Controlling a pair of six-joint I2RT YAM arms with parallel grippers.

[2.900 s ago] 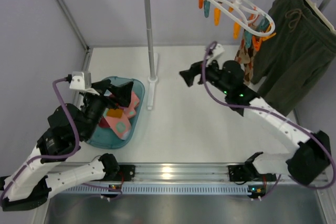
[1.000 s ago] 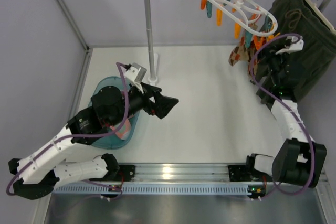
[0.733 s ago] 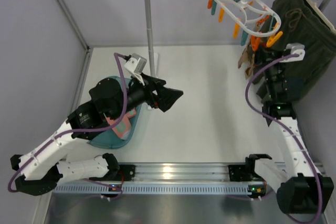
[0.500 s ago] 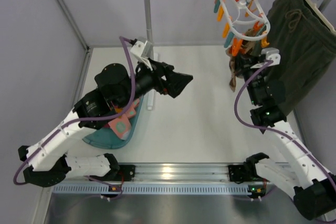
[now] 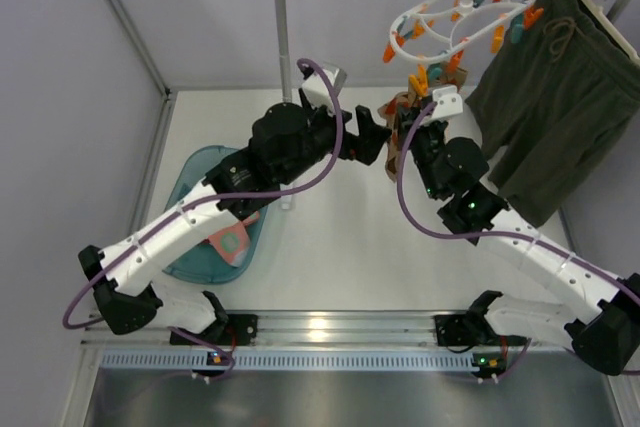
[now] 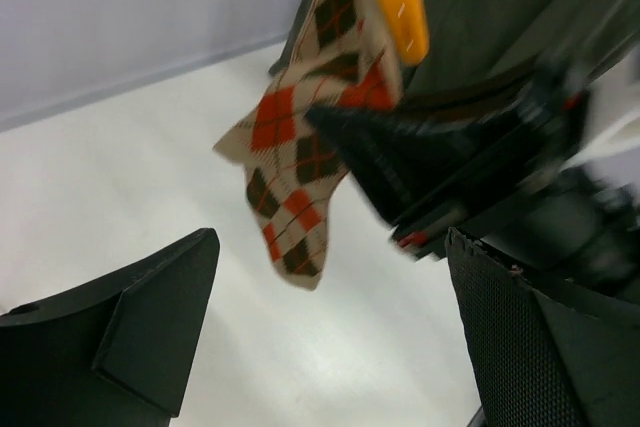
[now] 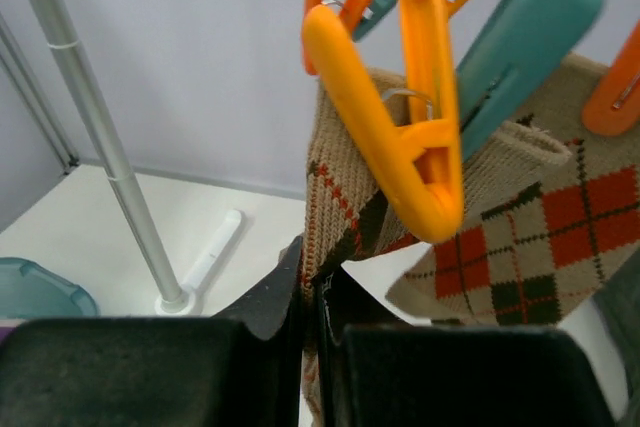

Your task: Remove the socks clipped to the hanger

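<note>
My right gripper (image 7: 310, 292) is pressed shut on the upper part of an orange-brown argyle sock (image 7: 345, 212). The wrist view shows the knit squeezed between the two black fingers. The top of this sock is still bitten by an orange clothespin (image 7: 400, 147) that hangs from the hanger (image 5: 405, 25), so the sock is gripped but not yet free.

Just beside it hangs more argyle fabric (image 7: 520, 247), near a teal clothespin (image 7: 520, 42). I cannot tell whether this is a second sock or a fold of the same one.

My left gripper (image 6: 330, 247) has its fingers wide apart and holds nothing. It is pointed at the same sock from the other side, close to it but not touching.

The hanger itself hangs by its hook on the rail, tilted, next to the dark olive garment (image 5: 545, 117).

As for progress, I judge the task to be near its end. The teal bin (image 5: 190, 182) on the left side of the table already holds some small socks, one of them pink (image 5: 232, 242). On the hanger I see only the argyle fabric, and the other pins look empty. What is left is to pull this sock out of its pin, check the piece beside it, and drop everything into the bin.
</note>
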